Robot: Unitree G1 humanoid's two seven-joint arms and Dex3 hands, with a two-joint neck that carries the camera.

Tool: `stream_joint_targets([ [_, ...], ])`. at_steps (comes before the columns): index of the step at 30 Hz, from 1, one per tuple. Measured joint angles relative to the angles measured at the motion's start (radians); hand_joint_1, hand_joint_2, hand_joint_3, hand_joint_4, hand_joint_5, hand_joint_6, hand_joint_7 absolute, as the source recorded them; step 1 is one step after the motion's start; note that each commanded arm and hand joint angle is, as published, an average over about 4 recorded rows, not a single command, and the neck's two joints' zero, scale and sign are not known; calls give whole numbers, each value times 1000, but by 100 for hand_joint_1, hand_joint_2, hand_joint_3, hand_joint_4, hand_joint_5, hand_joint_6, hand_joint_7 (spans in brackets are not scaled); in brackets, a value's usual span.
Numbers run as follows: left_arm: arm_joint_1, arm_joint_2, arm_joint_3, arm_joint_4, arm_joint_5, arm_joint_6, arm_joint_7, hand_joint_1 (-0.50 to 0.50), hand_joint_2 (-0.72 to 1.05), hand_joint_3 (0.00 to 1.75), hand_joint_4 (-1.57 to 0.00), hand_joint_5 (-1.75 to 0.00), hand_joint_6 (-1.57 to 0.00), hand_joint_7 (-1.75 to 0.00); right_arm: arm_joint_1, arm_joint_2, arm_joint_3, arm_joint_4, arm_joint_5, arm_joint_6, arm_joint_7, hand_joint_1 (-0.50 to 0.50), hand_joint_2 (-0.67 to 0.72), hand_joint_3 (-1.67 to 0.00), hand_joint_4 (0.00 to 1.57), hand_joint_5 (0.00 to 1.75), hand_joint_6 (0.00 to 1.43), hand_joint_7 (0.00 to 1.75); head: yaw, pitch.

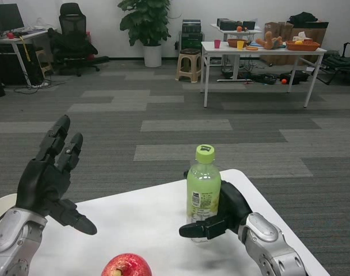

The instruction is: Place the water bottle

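A green water bottle (203, 192) with a lime cap stands upright on the white table (146, 221), right of centre. My right hand (224, 215) wraps around its lower part from the right, thumb across the front and fingers behind it. My left hand (51, 178) is raised over the table's left side with its fingers spread, holding nothing.
A red apple (126, 266) lies at the table's near edge, left of the bottle. The table's far edge and rounded right corner are just behind the bottle. Beyond are grey carpet, a stool, an office chair, a plant and a second white table with items.
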Motion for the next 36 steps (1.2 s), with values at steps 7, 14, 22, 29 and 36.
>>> stream_joint_targets([
  [7,0,0,0,0,0,0,0,-49,-28,9,0,0,0,0,1,3,-6,1,24,0,23,-46,11,0,0,0,0,0,0,2],
  [14,0,0,0,0,0,0,0,-48,-28,9,0,0,0,0,3,3,-30,-5,88,0,64,-46,28,0,0,0,0,0,-2,8],
  [22,0,0,0,-1,-1,0,0,-49,-28,9,0,0,0,0,8,6,-144,-87,144,-25,73,-43,34,0,0,0,0,0,3,22],
  [29,1,-1,0,-2,-1,0,0,-48,-28,9,0,0,0,0,20,39,-284,-176,170,-30,73,-46,42,0,0,0,0,0,4,38],
  [36,1,-2,0,-2,-4,0,0,-49,-28,9,0,0,0,0,48,42,-352,-285,194,-29,56,-46,41,0,0,0,0,0,-9,50],
])
